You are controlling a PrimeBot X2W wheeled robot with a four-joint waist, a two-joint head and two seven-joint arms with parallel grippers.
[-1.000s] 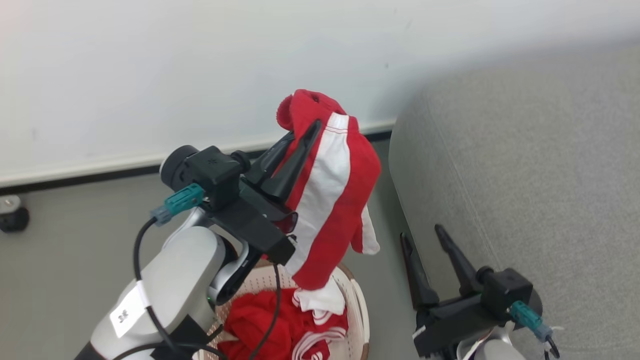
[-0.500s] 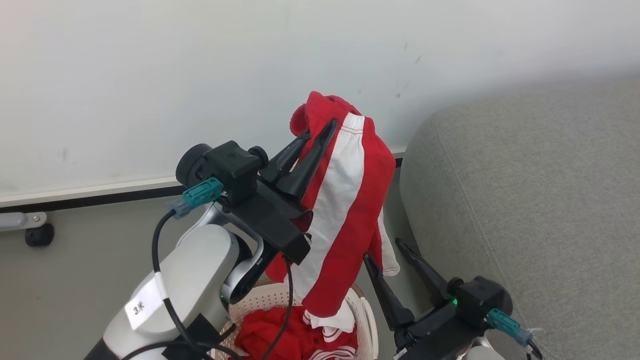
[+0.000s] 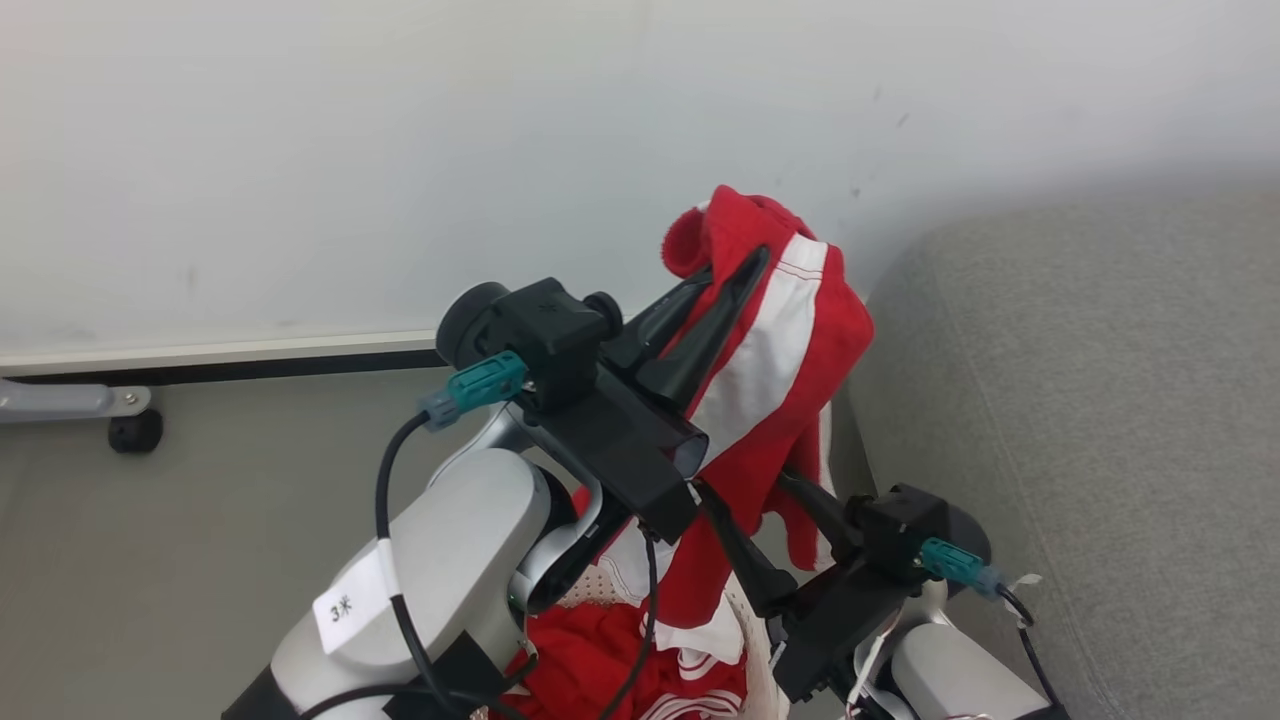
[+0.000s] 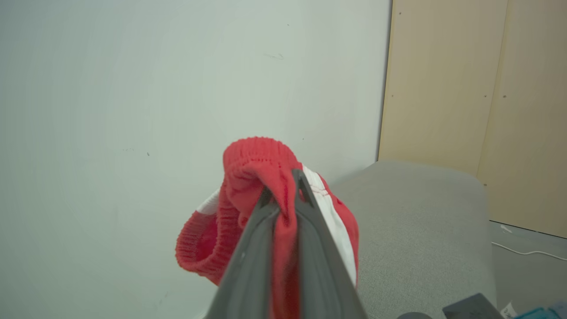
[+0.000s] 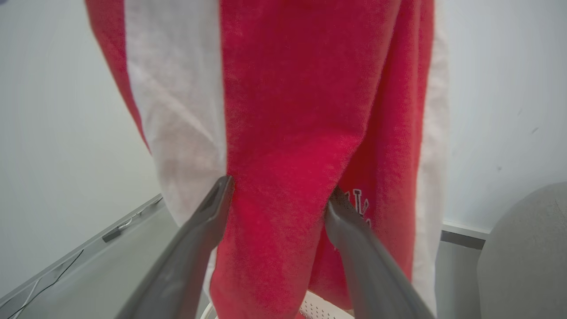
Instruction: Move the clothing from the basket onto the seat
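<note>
My left gripper [image 3: 738, 262] is up high, fingers pressed together on a bunched fold of the garment [image 3: 790, 370], red with a broad white stripe. In the left wrist view the ribbed red edge puffs out over my fingertips, with the cloth pinched tight between them.

The garment hangs straight down against the pale wall [image 3: 400, 150]. Its lower end trails over the basket [image 3: 600, 585], which sits on the floor [image 3: 200, 520] below my left forearm. More red-and-white clothing [image 3: 585, 655] lies heaped inside that basket.

My right gripper [image 3: 745, 485] is lower, spread wide and reaching up at the hanging cloth. In the right wrist view the red panel drops between the two fingers [image 5: 208, 208]. The tips look pressed into the fabric, though I can't be sure they touch it. Either way, they are apart, not closed on it. A bit of white-outlined lettering [image 5: 361, 199] peeks out beside one finger.

The seat [image 3: 1080, 400], grey and rounded at the corner, lies off to my right, just beside the basket and the dangling garment.
</note>
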